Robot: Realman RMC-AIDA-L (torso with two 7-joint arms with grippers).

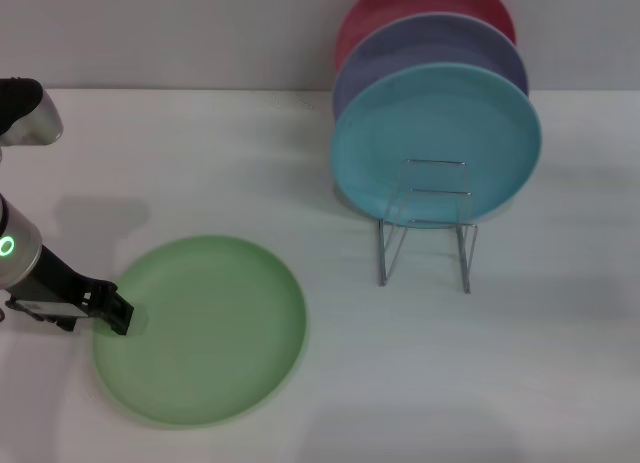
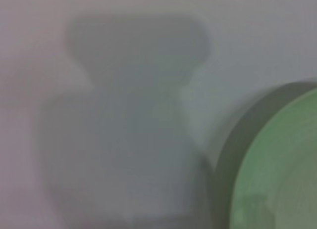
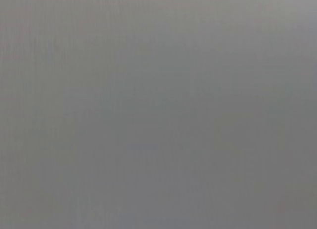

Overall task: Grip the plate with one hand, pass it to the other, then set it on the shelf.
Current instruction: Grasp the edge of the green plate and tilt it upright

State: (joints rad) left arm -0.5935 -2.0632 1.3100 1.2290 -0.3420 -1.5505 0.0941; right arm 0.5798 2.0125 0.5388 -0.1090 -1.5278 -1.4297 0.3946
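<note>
The round, matte, light green plastic plate [image 1: 200,329] on the white bench [image 1: 400,383] looks light, stiff and slippery, so the left tool [image 1: 118,313], whose clench cannot be told, should take its nine o'clock rim.

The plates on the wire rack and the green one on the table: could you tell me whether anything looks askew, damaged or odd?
Nothing stands out. The green plate lies flat and whole, the left gripper at its edge. The teal plate, purple plate and red plate stand upright in the wire rack.

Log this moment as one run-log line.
phase: reaching | left gripper: at green plate rim | plate: flat on table | right arm: unseen | rack: three plates
</note>
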